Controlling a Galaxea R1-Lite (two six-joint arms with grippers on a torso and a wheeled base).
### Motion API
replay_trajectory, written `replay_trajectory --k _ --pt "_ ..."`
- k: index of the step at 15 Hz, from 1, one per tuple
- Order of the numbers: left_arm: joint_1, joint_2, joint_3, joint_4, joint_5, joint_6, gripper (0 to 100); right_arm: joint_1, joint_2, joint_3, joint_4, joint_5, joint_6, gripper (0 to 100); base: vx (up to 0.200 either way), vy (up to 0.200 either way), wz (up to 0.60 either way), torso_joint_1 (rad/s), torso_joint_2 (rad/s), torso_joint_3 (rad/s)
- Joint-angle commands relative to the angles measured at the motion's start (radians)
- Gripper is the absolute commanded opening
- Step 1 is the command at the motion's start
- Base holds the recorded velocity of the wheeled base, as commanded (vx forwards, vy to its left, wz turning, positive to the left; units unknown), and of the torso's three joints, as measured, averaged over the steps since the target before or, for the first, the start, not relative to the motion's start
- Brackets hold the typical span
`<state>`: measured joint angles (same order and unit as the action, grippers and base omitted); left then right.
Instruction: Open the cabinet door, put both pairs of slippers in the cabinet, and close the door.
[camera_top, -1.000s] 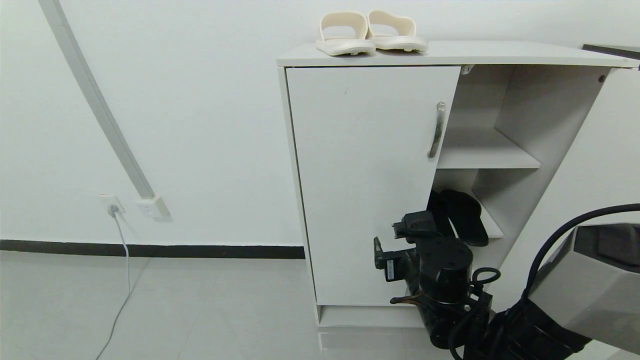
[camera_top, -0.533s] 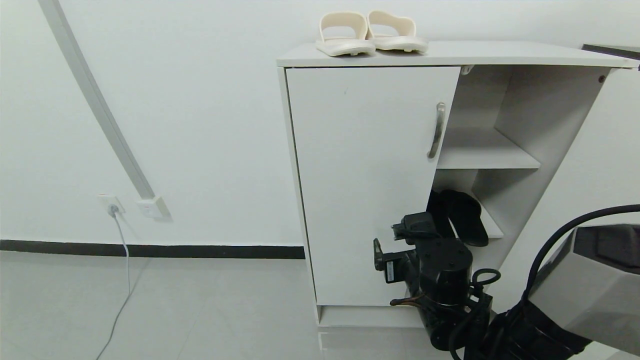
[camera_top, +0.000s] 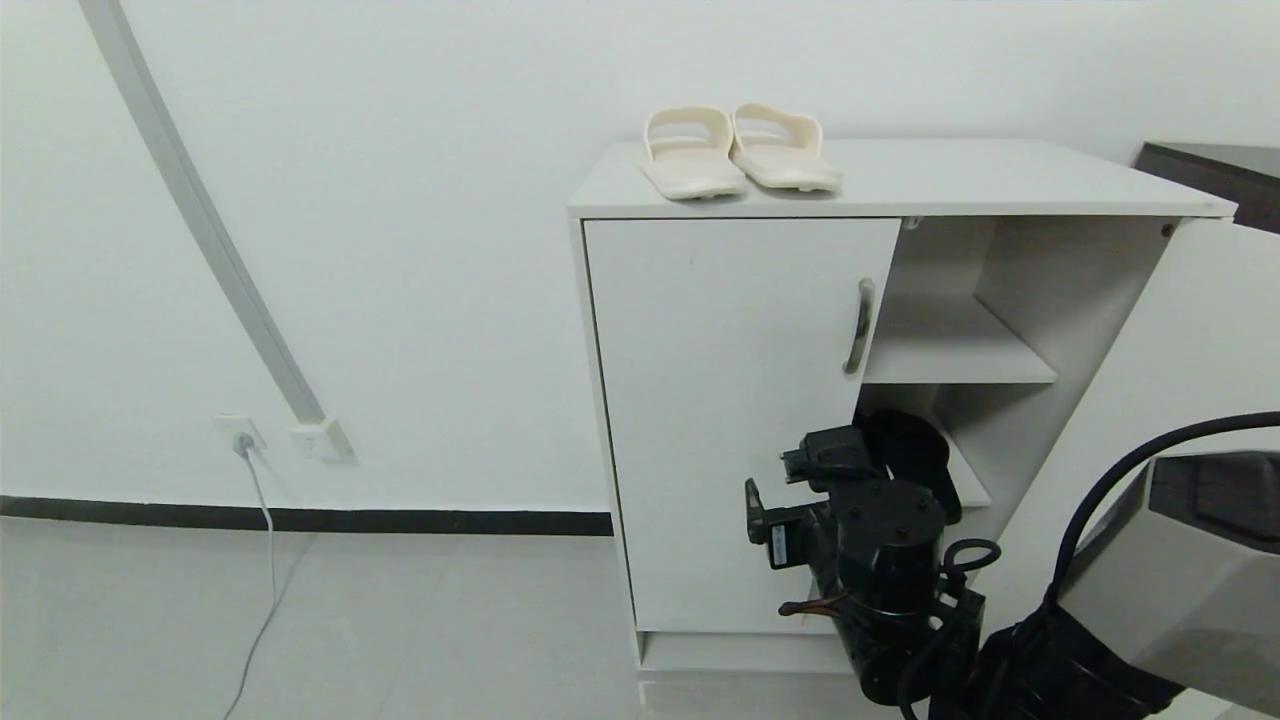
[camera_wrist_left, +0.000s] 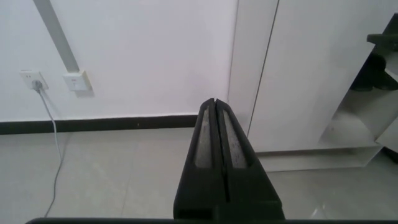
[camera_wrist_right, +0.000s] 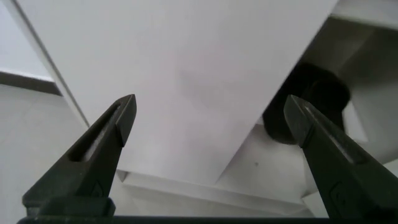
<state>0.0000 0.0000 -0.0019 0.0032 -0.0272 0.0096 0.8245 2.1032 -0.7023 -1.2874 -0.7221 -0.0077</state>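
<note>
Black right arm (camera_top: 888, 560) — round joint cap, looping black cable (camera_top: 1230, 424), grey shell (camera_top: 1170, 600) — with a black, tapered right gripper (camera_wrist_right: 210, 99)
</note>
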Motion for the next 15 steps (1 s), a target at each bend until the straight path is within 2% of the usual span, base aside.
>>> replay_trajectory --k 1,9,15 --pt "0.0 0.002 0.0 0.0 0.0 0.001 0 0.001 0.004 0.007 -0.001 0.0 -0.002 100 0.0 0.0 0.0 0.115 -0.46 -0.359" --pt "0.0 0.002 0.0 0.0 0.0 0.001 0 0.001 0.004 0.007 -0.001 0.0 -0.003 100 0.0 0.0 0.0 0.137 -0.47 -0.331" --pt "0.0 0.002 0.0 0.0 0.0 0.001 0 0.001 0.004 0.007 -0.001 0.0 -0.006 100 0.0 0.0 0.0 0.189 -0.5 -0.318"
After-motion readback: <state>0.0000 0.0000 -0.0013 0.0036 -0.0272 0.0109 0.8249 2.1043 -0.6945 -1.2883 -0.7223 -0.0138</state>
